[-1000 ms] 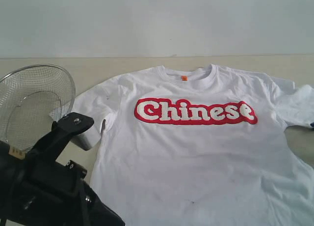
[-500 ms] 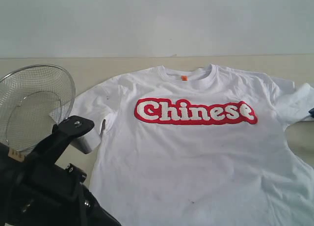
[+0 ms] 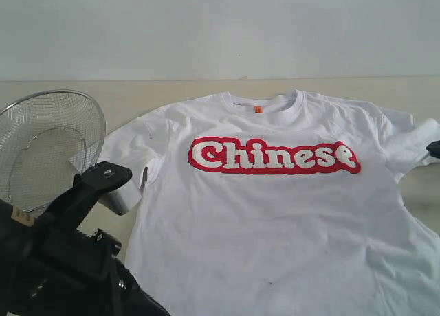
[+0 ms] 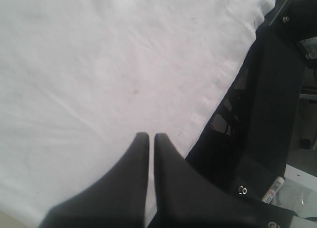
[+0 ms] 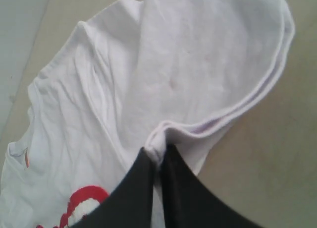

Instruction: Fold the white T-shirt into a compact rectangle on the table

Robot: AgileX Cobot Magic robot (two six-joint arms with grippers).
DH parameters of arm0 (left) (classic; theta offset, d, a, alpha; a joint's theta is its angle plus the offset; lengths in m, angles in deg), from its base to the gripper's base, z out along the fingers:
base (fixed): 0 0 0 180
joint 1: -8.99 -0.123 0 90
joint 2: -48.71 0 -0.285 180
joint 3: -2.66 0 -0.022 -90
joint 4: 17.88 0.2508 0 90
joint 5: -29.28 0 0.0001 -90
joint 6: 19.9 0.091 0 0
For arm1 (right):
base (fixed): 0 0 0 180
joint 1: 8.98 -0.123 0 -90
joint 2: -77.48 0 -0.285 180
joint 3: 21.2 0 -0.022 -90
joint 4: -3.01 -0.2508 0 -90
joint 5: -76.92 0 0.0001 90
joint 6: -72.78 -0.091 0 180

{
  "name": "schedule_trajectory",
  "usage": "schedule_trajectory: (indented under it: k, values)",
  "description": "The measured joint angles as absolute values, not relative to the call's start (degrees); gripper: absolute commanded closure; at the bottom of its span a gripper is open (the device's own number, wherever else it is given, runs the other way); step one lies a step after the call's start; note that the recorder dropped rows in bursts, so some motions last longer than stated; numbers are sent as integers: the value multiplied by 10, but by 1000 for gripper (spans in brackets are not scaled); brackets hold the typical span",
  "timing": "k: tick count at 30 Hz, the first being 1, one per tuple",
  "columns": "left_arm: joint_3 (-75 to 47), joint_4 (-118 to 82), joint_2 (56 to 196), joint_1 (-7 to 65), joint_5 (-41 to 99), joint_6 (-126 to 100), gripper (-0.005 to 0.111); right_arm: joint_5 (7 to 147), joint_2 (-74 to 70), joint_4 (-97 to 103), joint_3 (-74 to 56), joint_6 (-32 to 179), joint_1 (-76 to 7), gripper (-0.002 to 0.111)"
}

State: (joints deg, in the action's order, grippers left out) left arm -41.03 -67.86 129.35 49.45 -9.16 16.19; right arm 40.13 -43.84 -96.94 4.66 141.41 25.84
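While the white T-shirt [image 3: 275, 220] lies spread face-up on the worktop [image 3: 165, 95], the right end effector [image 5: 159, 156] is clamped tight on its sleeve hem, and the left end effector [image 4: 151, 139] sits closed over plain fabric, gripping nothing.

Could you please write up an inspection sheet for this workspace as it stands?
Surface: table, pale beige and matte.
Job's things: white T-shirt, spread flat with the print up, not yet folded.
Clutter: wire-mesh basket, at the left beside a sleeve.
Grippers: left gripper shut, over shirt fabric; right gripper shut, pinching a sleeve hem.
Cables: nothing seen.
Surroundings: plain pale wall behind the table.
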Motion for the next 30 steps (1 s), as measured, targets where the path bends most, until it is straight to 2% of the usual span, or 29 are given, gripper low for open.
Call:
schedule_trajectory:
  k: [14, 30]
  values:
    - [-410, -679, 1293, 494, -94, 162, 102, 339, -438, -969, 34, 1424, 249, 108]
    - [-410, -679, 1293, 494, -105, 162, 102, 389, -438, -965, 0, 1447, 117, 108]
